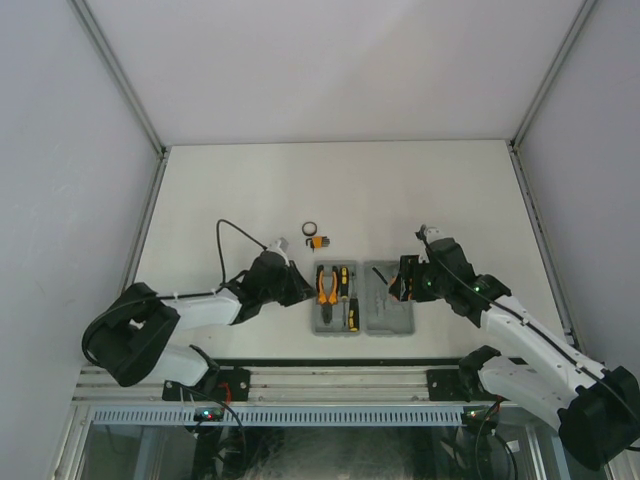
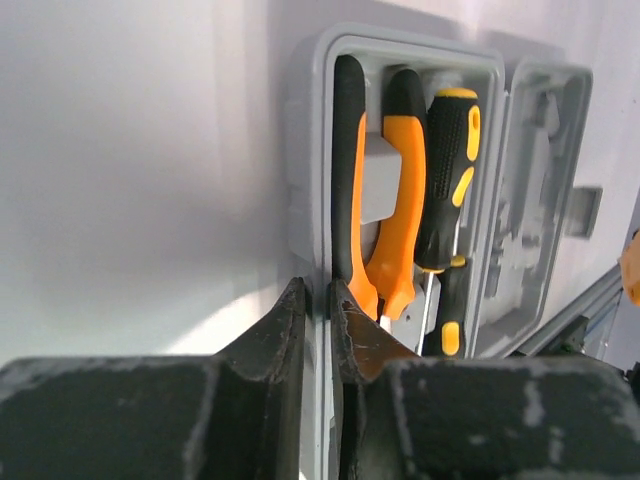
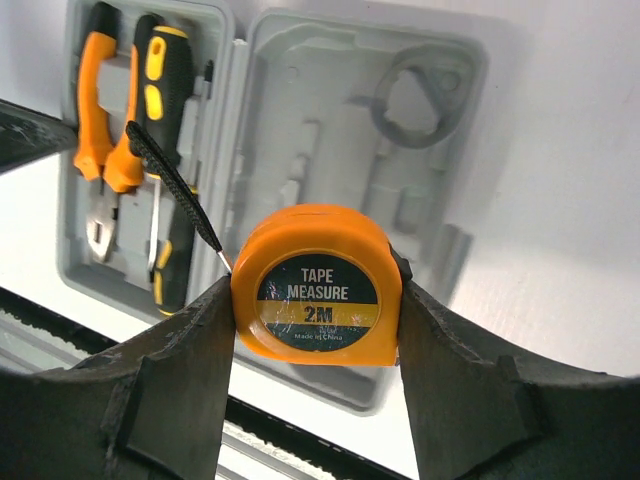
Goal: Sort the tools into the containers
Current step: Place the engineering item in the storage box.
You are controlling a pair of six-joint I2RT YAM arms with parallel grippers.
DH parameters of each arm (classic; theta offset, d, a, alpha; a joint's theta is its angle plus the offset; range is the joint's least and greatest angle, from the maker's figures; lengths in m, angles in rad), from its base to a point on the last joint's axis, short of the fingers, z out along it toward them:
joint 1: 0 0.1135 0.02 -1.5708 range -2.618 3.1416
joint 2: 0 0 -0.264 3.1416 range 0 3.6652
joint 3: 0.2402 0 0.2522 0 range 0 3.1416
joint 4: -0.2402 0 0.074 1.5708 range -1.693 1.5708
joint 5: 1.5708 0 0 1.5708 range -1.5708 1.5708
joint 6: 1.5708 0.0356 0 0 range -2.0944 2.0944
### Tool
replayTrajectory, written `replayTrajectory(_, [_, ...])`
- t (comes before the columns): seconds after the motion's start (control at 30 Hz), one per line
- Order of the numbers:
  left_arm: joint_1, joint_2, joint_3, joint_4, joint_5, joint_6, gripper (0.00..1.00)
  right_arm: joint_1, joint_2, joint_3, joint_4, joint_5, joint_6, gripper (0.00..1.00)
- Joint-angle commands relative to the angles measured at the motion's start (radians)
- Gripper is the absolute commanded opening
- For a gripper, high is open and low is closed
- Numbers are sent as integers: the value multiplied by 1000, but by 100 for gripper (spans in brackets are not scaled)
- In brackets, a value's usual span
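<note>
The white table (image 1: 230, 180) takes up most of the scene; the left arm (image 1: 190, 310) reaches in from the near left and the right arm (image 1: 530, 335) from the near right, both bent toward the middle. Between them, close to the near edge, the grey tool case (image 1: 390, 315) lies opened flat, its two halves side by side.

The left gripper (image 2: 318, 320) sits at the left wall of the case; its fingers are nearly together with the grey rim in the narrow gap, and I cannot tell whether they pinch it. The right gripper (image 3: 315, 290) is clamped on the tape measure (image 3: 318, 285), held over the right half of the case; its black strap (image 3: 170, 180) hangs loose.

In the left half the pliers (image 2: 405, 190) lie along the left side; beside them on the right are two screwdrivers, one far (image 2: 450, 170) and one near (image 2: 450, 325). Just beyond the case, on the bare table, lies the hex key set (image 1: 318, 242); the ring (image 1: 310, 228) is just past it.
</note>
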Motion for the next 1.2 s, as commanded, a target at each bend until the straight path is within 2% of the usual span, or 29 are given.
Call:
replayTrajectory(0.0, [64,-47,-51,-138,-60,97,12,39,-12,-1,7,58,52,20])
replayTrajectory(0.33, [118,-146,-119,-196,-77,111,11,266,46,0,11,202,207,18])
replayTrajectory(0.53, [118,-211,-143,-208,-69,112,15,283,104,1,63,196,217,18])
replayTrajectory(0.77, [118,-227,-127,-223,-67,124,32,296,190,45,89,221,214,17])
replayTrajectory(0.93, [118,-268,-106,-271,-91,140,52,297,209,66,79,233,202,18])
replayTrajectory(1.17, [118,-407,-60,-399,-155,177,58,304,224,92,67,251,224,18])
